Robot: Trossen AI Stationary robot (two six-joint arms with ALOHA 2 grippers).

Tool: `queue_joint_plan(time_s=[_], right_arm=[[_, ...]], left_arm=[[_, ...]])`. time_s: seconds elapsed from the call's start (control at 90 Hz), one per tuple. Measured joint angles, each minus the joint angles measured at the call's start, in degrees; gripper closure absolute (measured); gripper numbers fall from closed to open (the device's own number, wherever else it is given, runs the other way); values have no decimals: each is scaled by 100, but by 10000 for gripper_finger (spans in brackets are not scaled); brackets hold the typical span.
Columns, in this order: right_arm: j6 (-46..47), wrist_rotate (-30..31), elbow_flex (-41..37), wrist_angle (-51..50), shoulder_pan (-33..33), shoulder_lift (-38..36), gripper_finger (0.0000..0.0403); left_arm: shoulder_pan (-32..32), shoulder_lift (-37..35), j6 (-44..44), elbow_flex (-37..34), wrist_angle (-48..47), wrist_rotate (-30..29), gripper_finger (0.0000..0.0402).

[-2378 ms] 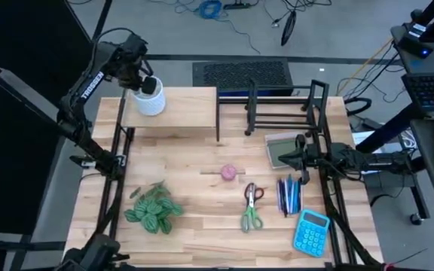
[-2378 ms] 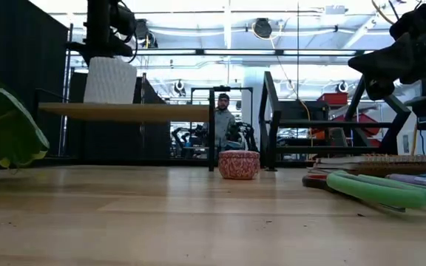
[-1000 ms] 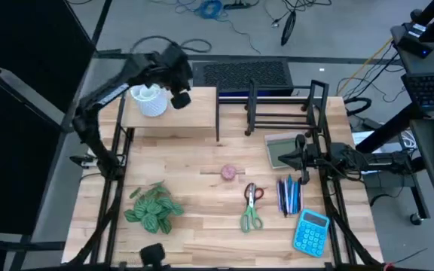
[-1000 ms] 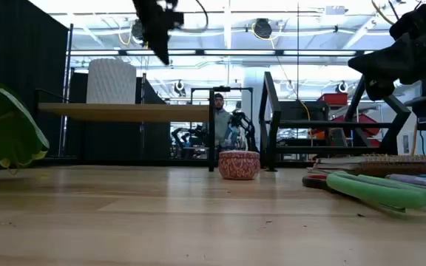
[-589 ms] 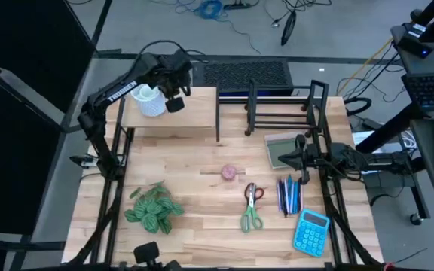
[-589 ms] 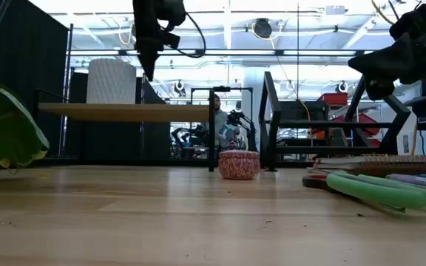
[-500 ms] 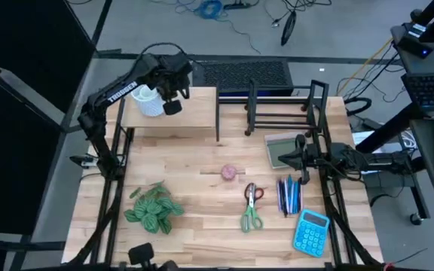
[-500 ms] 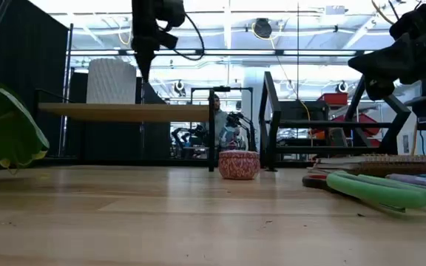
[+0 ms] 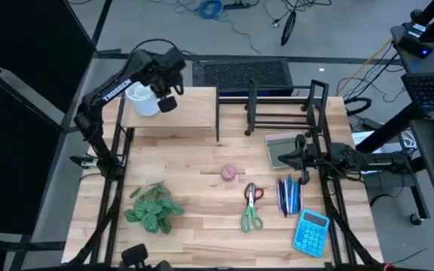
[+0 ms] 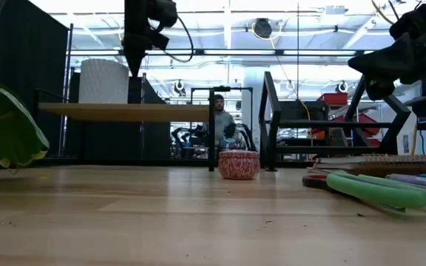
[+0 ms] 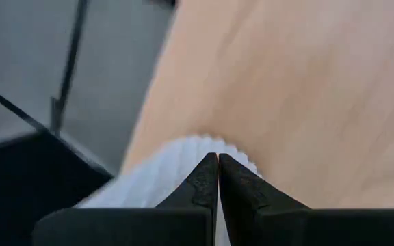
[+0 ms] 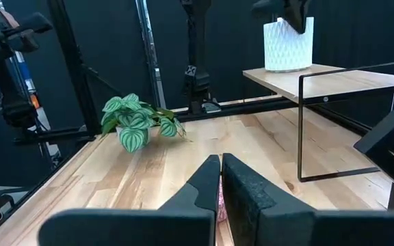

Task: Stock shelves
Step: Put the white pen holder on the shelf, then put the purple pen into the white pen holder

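A white ribbed pot [image 9: 139, 100] stands upright on the left part of the pale-wood shelf [image 9: 191, 117]. My left gripper [image 9: 164, 104] is shut and points down at the pot's right side [image 10: 133, 71]. The black wire rack [image 9: 285, 105] stands to the right of the wooden shelf. My right gripper [image 12: 220, 158] is shut with nothing in it, hovering over the table's right part [image 9: 296, 156] and pointing toward the table's left. My left gripper touches the pot's right side near the rim [image 11: 195, 142] with the outer side of its shut fingers [image 10: 133, 66]. The fingers come from above, pointing down. The pot stays upright with its bottom on the wooden shelf.
On the table lie a leafy plant [image 9: 154, 209], a small pink tin [image 9: 228, 172], green-handled scissors [image 9: 252, 208], several pens [image 9: 288, 196], a blue calculator [image 9: 311, 232] and a notebook [image 9: 279, 149]. A person [image 10: 217, 118] shows in the room behind the table.
My left gripper has come down from above the shelf, turned upright and gone toward the table's left edge against the pot. The pot has slid a little to the left along the shelf, still upright.
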Motion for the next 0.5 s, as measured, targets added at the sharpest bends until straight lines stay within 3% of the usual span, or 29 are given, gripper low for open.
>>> queue_joint_plan(time_s=[0.133, 0.333, 0.5], right_arm=[[-1, 0, 0, 0, 0, 0, 403], [-1, 0, 0, -2, 1, -1, 403], [0, -1, 0, 0, 2, -1, 403]], left_arm=[[-387, -208, -143, 286, 359, 44, 401], [-1152, -711, -653, 446, 812, 641, 401], [-1846, -862, -1023, 446, 1004, 671, 401]])
